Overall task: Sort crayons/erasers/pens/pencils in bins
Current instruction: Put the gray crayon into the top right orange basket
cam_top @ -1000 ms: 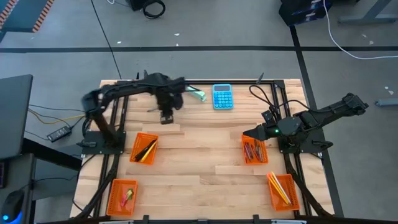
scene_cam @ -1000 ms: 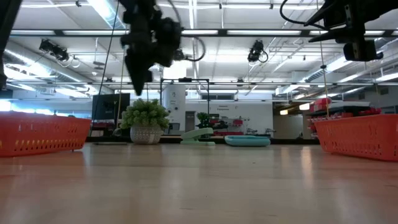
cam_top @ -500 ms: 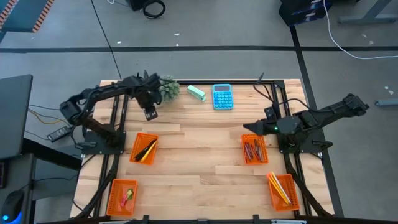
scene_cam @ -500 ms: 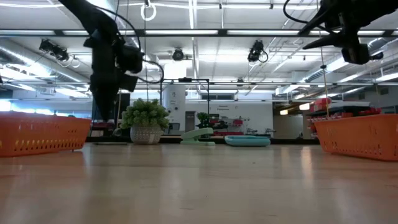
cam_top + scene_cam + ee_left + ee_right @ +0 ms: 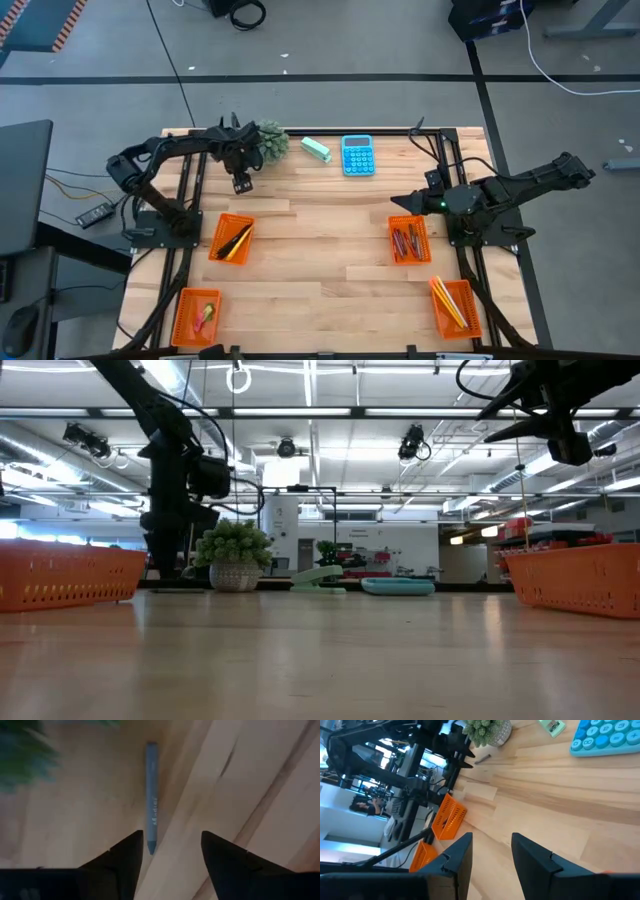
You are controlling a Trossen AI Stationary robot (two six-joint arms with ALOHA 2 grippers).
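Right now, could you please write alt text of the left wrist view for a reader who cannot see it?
A slim grey-blue crayon lies on the pale wooden table, just ahead of the left gripper, whose two dark fingers are spread open above it. A blurred green plant shows at one corner.

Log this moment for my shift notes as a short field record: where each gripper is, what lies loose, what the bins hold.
left gripper: open, above a loose grey-blue crayon beside the plant
right gripper: open, waiting over the table's right side, holding nothing
bins: four, all holding items
other items: blue calculator, mint-green block
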